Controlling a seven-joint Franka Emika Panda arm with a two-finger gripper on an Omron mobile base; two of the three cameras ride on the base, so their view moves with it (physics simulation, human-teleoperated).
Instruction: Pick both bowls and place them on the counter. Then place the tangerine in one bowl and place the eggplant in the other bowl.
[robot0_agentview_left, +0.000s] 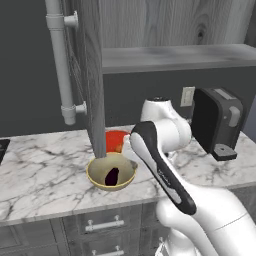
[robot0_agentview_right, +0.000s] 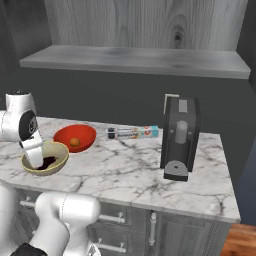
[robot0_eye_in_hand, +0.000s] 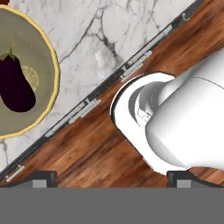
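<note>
The deep tan bowl (robot0_agentview_left: 99, 177) stands on the white marble counter (robot0_agentview_left: 40, 170) near its front edge, and the dark eggplant (robot0_agentview_left: 112, 176) lies inside it. Just behind it is the shallow red bowl (robot0_agentview_left: 116, 138). From the right, the red bowl (robot0_agentview_right: 86, 133) holds the small orange tangerine (robot0_agentview_right: 74, 142), beside the tan bowl (robot0_agentview_right: 57, 159) with the eggplant (robot0_agentview_right: 48, 161). In the hand view my gripper (robot0_eye_in_hand: 113, 178) is open and holds nothing. It looks down from above the counter's front edge, with the tan bowl (robot0_eye_in_hand: 43, 52) and eggplant (robot0_eye_in_hand: 16, 87) off to the left.
An open cabinet door (robot0_agentview_left: 92, 75) hangs just above the bowls. A dark coffee machine (robot0_agentview_right: 180, 137) stands on the right of the counter, and a small tube (robot0_agentview_right: 132, 132) lies near the back wall. Grey drawers (robot0_agentview_left: 102, 225) sit below the slab.
</note>
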